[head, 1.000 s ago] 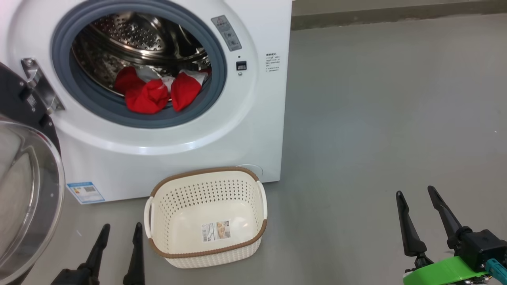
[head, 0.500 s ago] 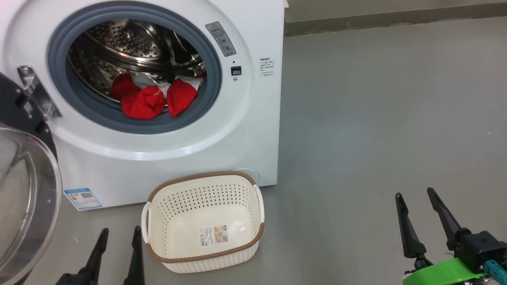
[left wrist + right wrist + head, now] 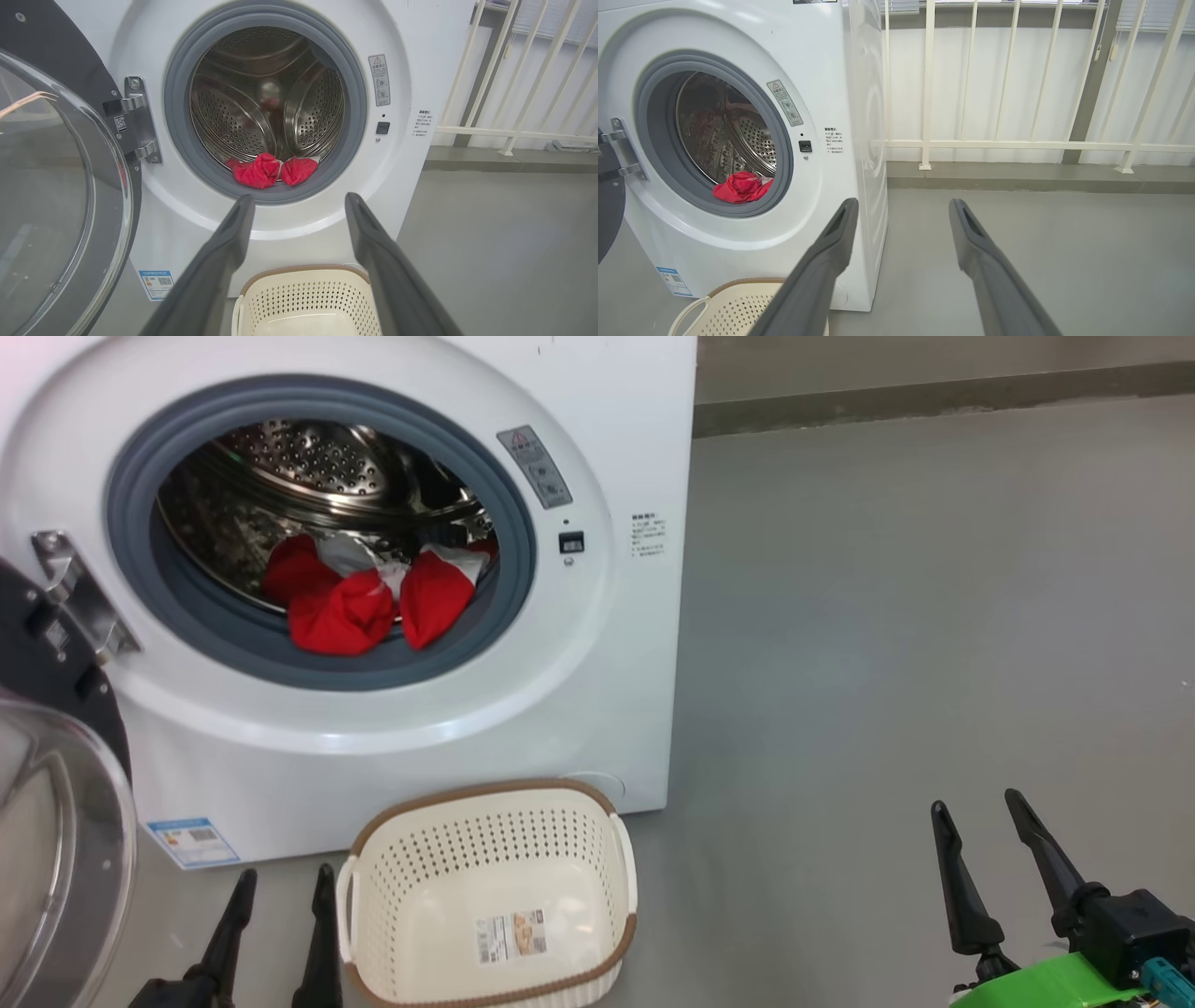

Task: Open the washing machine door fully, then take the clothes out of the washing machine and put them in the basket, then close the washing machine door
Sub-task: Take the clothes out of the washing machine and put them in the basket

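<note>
1. Left gripper (image 3: 286, 882): two long dark fingers spread wide with nothing between them. It sits low in front of the machine, just left of the basket, and points toward the round opening
2. Right gripper (image 3: 976, 807): fingers parted and empty. It is well off to the right over the bare floor (image 3: 887, 616), apart from everything else
3. Basket (image 3: 467, 791): cream plastic with a brown rim, empty. It stands on the floor just in front of the foot of the washing machine (image 3: 579, 691). It looks light and stiff, so a knock would probably slide it
4. Washing machine door (image 3: 56, 840): swung out to the left on its hinge, glass bowl toward the camera. It leaves the opening clear, so the first step looks done
5. Clothes (image 3: 345, 611): red with white parts, bunched at the front bottom of the drum (image 3: 308, 457) and lapping onto the grey rubber ring (image 3: 518, 541)
   - Handling, as judged: soft, light and limp. They will sag and trail once lifted, and may drag on the ring
   - Where to hold: the raised fold of the nearest red lump, pinched deep enough to gather several layers. A loose piece could drop short of the basket (the number of pieces cannot be told)
6. Washing machine: a big white box, clearly heavy and unlikely to shift under a tug on the cloth
</note>
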Available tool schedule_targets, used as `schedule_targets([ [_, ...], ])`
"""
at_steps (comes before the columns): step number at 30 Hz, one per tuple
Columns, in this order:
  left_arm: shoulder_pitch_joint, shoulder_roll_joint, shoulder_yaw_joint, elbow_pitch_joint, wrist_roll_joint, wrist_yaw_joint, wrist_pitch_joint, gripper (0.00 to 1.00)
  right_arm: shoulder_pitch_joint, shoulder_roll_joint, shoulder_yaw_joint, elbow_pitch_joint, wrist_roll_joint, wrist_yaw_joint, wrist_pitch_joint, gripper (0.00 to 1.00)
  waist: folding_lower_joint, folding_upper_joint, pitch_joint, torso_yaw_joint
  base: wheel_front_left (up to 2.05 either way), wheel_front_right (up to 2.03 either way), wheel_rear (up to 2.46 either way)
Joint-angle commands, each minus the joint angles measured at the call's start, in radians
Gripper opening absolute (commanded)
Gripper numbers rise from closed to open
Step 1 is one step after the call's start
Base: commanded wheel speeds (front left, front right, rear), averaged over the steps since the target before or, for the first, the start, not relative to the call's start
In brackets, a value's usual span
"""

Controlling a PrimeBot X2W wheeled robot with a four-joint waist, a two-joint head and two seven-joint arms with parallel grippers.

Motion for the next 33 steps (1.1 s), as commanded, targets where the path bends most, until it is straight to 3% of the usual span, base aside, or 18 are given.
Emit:
schedule_targets([
  [1,-0.028,0.013,0.031,-0.037,-0.007,-0.004,-0.011,1.00,-0.023,-0.011,0.026,-0.023,0.008,0.005,-0.006,1.00,0.0000,0.0000,0.002,0.002,1.88,-1.88,0.00],
  [11,-0.030,0.000,0.026,-0.060,-0.018,-0.006,-0.012,1.00,-0.023,-0.011,0.033,-0.019,0.010,0.005,-0.006,1.00,0.0000,0.0000,0.008,0.012,1.12,-1.12,0.00],
  [33,-0.061,-0.011,0.020,-0.062,-0.022,0.000,-0.012,1.00,-0.030,-0.011,0.027,-0.029,0.020,0.005,-0.006,1.00,0.0000,0.0000,0.056,0.026,0.02,-0.02,0.00],
])
